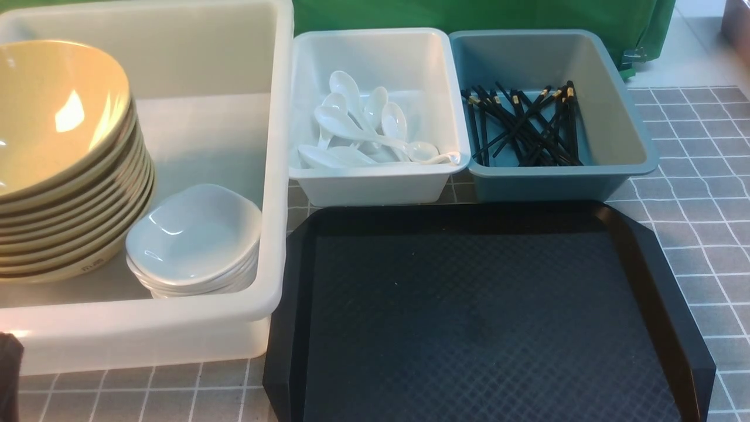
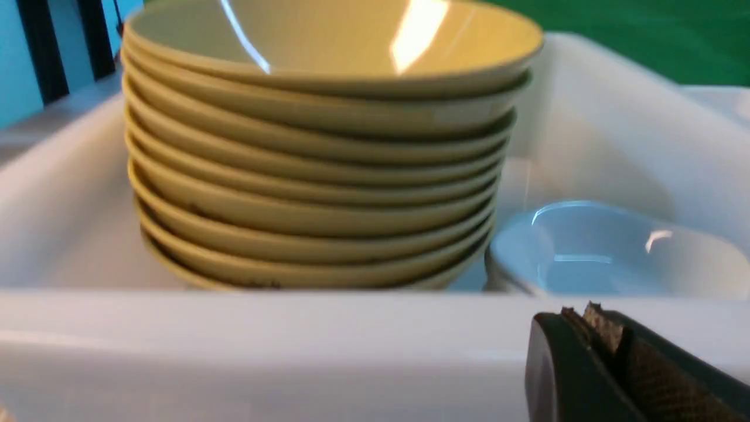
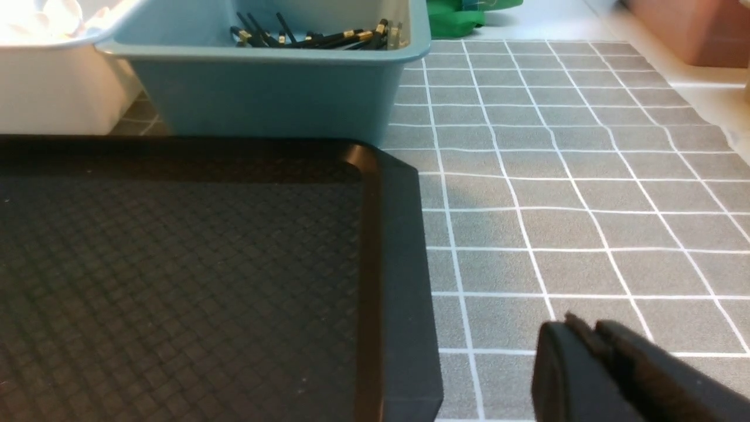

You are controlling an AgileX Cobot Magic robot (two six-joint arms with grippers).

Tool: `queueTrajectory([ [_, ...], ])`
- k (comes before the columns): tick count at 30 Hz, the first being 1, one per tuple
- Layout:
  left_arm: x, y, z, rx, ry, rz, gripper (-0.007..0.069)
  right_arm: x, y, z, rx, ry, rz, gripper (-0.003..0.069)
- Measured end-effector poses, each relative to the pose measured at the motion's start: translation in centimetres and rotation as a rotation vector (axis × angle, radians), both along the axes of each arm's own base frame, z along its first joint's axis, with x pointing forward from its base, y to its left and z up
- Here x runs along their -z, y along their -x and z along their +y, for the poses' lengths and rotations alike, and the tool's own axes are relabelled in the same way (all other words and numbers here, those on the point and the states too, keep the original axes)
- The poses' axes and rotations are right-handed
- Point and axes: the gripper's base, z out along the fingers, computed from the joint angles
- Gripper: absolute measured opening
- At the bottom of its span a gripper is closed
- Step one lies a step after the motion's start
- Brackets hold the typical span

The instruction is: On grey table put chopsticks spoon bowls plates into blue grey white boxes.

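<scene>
Nearest the front camera lies the black diamond-textured tray [image 1: 486, 316], bare on top, resting on the grey tiled bench [image 1: 697, 234]. Behind it the sorting looks finished, as far as these views show: the yellowish-beige bowls [image 1: 64, 164] stand stacked in the large translucent white tub [image 1: 275, 176], with the small white rounded-square plates [image 1: 193, 240] stacked just beside them in the same tub; the white soup spoons [image 1: 366, 126] are heaped in the small white box [image 1: 375, 181]; the black gold-banded chopsticks [image 1: 524, 126] lie crossed in the blue-grey box [image 1: 562, 181]. No tableware shows loose on the tray or the bench, so I judge nothing is left to put away (parts of the bench lie outside the views).

Both arms are pulled back. The left end effector [image 2: 592, 319] is clenched and empty, just outside the tub's near wall. The right end effector [image 3: 586, 328] hangs above the bench beside the tray's edge, holding nothing; its fingers look nearly together, but I cannot tell whether they are fully closed.
</scene>
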Motion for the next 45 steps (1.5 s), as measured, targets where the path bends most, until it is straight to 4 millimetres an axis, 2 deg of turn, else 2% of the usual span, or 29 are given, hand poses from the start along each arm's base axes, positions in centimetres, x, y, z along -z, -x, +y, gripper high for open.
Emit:
queueTrajectory([
  [6,1.3,0.2,-0.1,0.011,0.029,0.147,-0.0008,0.0,0.0,0.0,0.000,0.000,0.000,0.0097],
  [13,1.3,0.2,-0.3,0.045,-0.051,0.152,-0.0008,0.0,0.0,0.0,0.000,0.000,0.000,0.0097],
  [45,1.3,0.2,-0.4,0.048,-0.050,0.151,-0.0008,0.0,0.0,0.0,0.000,0.000,0.000,0.0132],
])
